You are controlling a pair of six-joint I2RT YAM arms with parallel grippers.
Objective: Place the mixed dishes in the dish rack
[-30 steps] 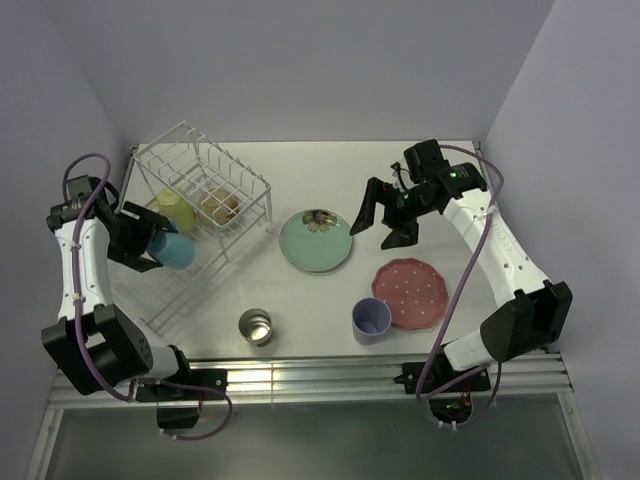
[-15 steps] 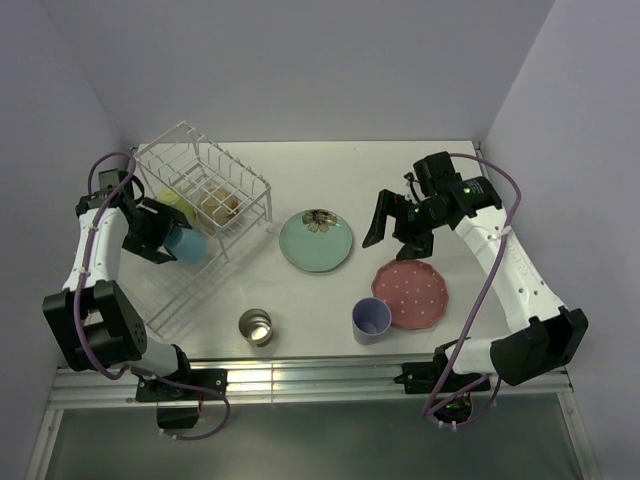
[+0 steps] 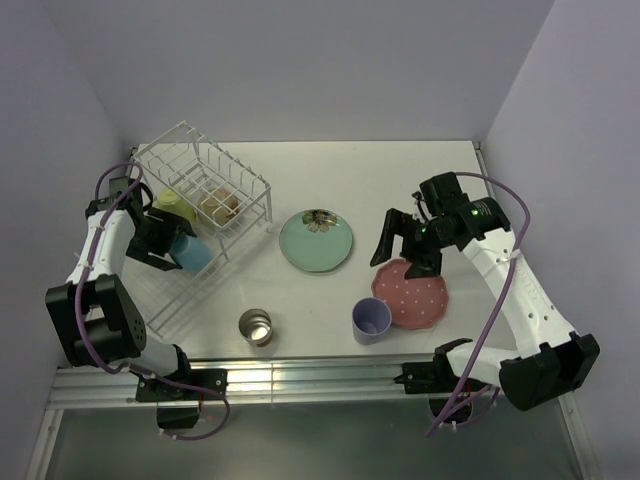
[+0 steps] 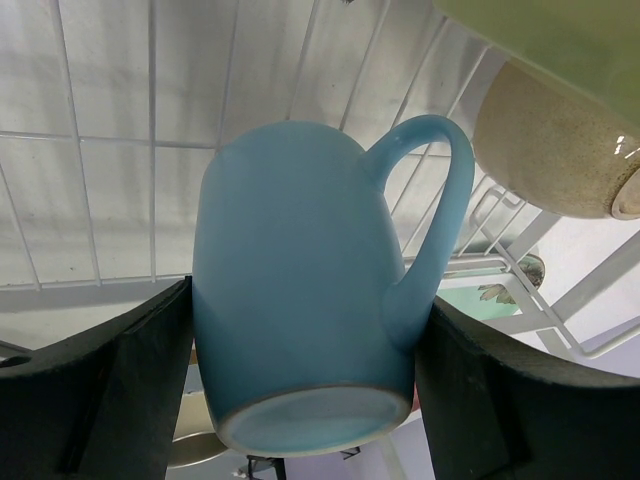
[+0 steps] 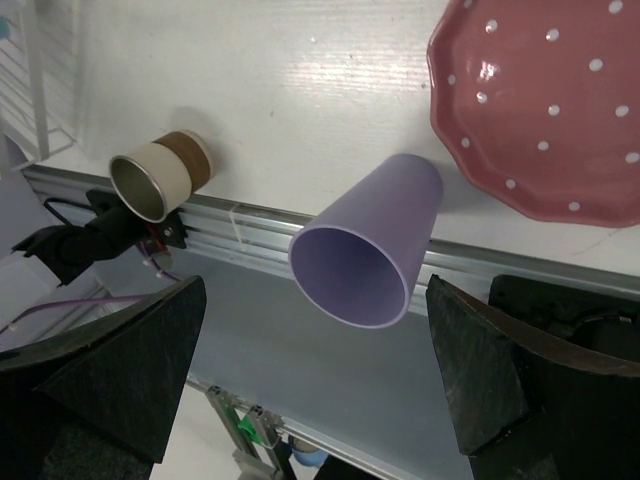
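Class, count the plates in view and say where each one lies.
2. The mint-green flower plate sits in the middle; the pink white-dotted plate lies to its right, beside the lavender cup. None looks hidden.

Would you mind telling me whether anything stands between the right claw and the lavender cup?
Nothing visible does. The open right claw points toward the lavender cup, which shows whole and uncovered in the middle of the right wrist view. The pink dotted plate lies beside the cup, not across the path.
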